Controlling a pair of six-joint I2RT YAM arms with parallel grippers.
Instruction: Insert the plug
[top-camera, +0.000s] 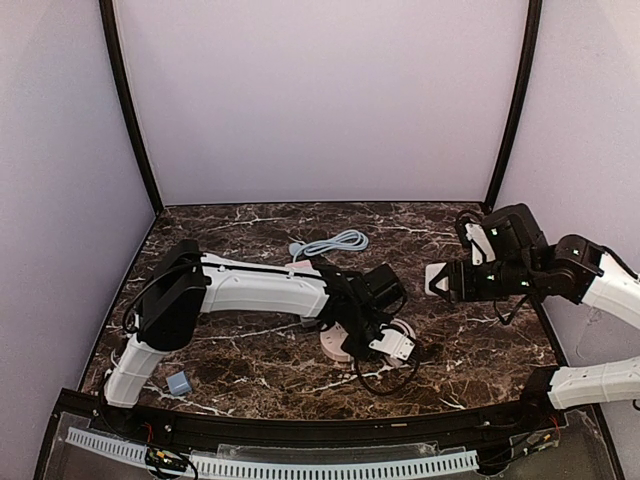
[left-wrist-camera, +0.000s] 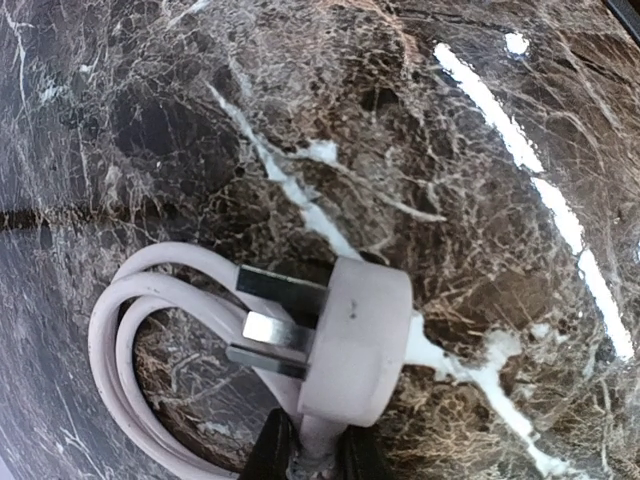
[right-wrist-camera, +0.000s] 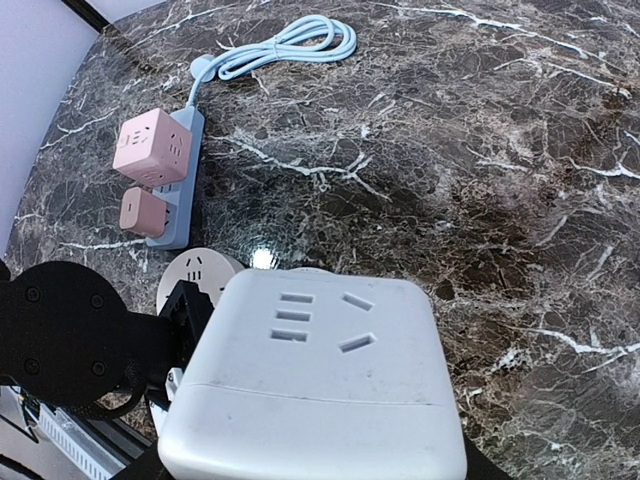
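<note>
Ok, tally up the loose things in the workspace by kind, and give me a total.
pink cube adapters: 2
blue power strip: 1
white socket block: 1
white plug: 1
small blue cube: 1
Total: 6

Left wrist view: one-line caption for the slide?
Left pincer shut on the round white three-prong plug, its pale cable looped alongside, dark marble tabletop behind.

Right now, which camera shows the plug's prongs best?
The left wrist view: the plug sits close up, its three metal prongs side-on. From the top camera the left arm hides it; in the right wrist view the white socket block fills the foreground and no prongs show.
</note>
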